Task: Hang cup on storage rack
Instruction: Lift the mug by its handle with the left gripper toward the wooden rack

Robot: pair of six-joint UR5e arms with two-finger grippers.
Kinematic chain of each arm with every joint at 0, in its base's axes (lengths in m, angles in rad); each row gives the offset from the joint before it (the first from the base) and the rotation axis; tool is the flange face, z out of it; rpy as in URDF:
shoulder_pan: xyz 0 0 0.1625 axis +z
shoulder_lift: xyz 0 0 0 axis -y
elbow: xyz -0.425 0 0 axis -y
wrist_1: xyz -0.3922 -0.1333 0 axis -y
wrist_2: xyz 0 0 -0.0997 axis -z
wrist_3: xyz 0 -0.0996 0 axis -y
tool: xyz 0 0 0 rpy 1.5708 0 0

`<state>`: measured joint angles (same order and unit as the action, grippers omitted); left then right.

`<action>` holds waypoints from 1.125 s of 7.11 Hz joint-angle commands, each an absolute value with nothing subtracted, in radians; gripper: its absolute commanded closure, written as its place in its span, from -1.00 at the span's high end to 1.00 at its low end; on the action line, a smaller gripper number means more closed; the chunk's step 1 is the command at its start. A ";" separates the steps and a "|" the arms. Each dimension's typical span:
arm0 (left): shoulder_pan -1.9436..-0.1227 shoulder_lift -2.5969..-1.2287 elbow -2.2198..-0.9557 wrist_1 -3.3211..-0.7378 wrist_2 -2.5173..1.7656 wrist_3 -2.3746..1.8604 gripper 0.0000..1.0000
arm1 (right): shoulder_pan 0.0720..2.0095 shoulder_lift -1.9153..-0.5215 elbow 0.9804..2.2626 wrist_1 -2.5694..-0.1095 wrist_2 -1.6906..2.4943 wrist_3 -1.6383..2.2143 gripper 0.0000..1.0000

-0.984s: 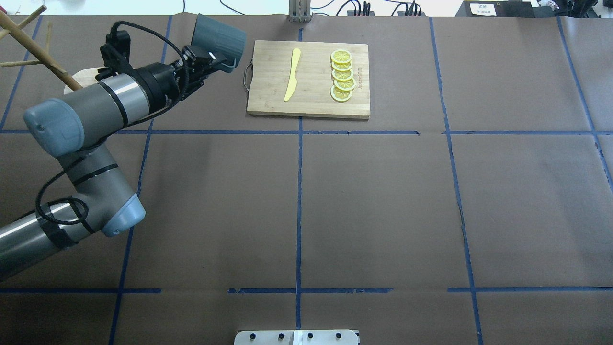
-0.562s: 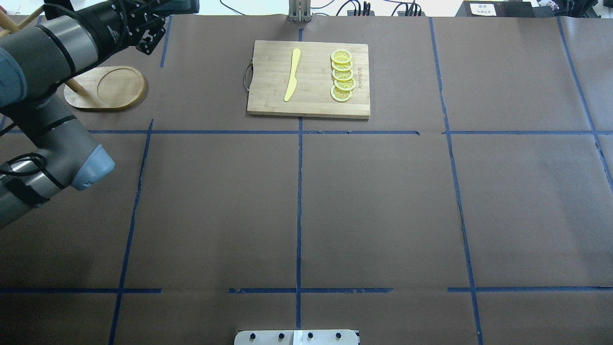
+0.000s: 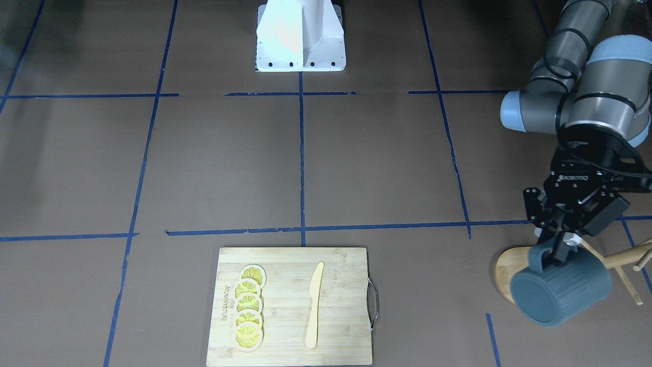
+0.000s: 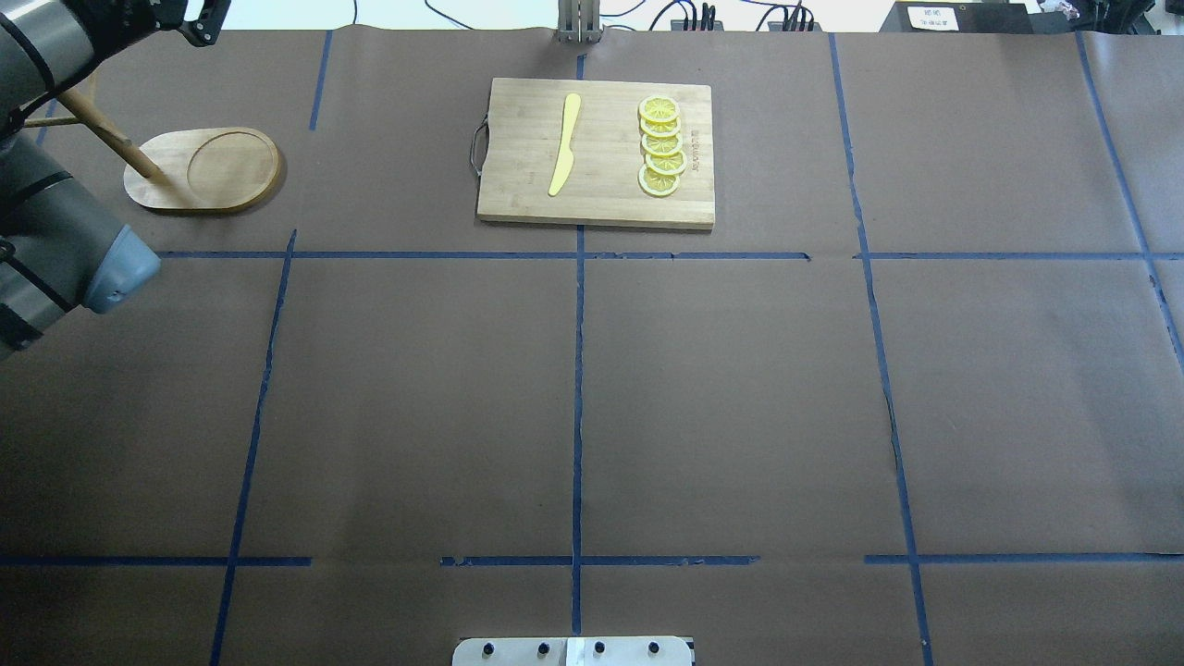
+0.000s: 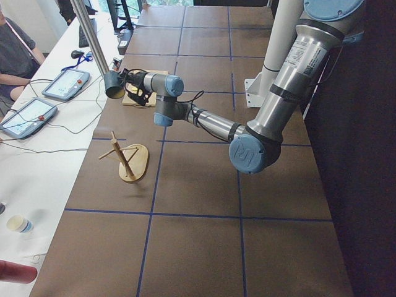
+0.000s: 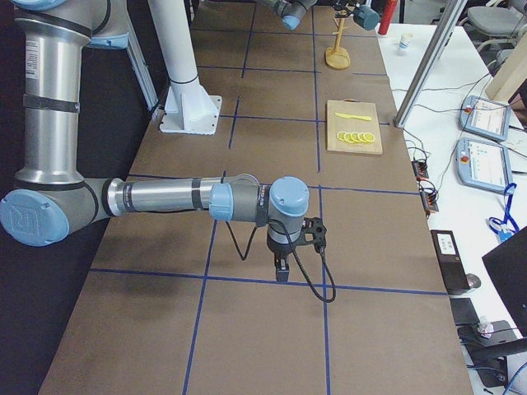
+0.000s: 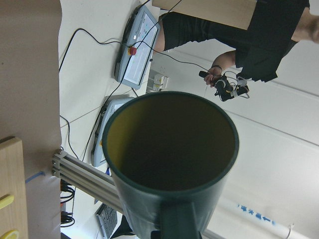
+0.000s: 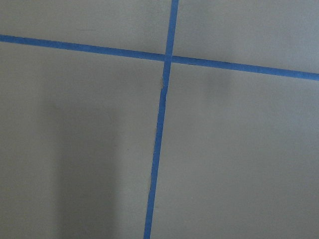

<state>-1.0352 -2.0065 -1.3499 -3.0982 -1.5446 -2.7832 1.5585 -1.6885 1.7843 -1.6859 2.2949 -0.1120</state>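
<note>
The cup is being held off the table by the left gripper, whose fingers are being pinched on the side handle. The mug is being carried on its side – in the front-facing view its round bottom is being turned toward the camera, while in the left wrist view its dark mouth is being shown, with the handle at the lower edge. It is being kept just beside the upper part of the storage rack, on the side toward the operators' desk, and is not being borne by any peg. From the far right end of the table the cup is being seen next to the top of the rack's pole. In the overhead view only the oval base and the slanted pole are being shown; the cup is being cut off by the upper edge.

The right gripper is being pointed down over the brown table cover, near a crossing of blue tape lines – its fingers are spread wide.

A cutting board with a yellow knife and a row of lemon slices is lying well apart from the rack. A person's hand is being glimpsed beyond the cup.
</note>
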 commanded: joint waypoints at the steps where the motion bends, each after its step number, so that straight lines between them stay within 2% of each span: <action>1: -1.077 -2.000 -1.218 -3.256 -1.545 -2.893 -0.99 | 1.559 -1.687 1.786 -1.686 2.295 -0.112 1.00; 5: -1.083 -1.899 -1.192 -3.446 -1.546 -2.954 -0.98 | 1.559 -1.686 1.787 -1.686 2.293 -0.112 1.00; 8: -1.083 -1.861 -1.189 -3.482 -1.546 -2.957 -0.97 | 1.559 -1.686 1.789 -1.686 2.293 -0.112 1.00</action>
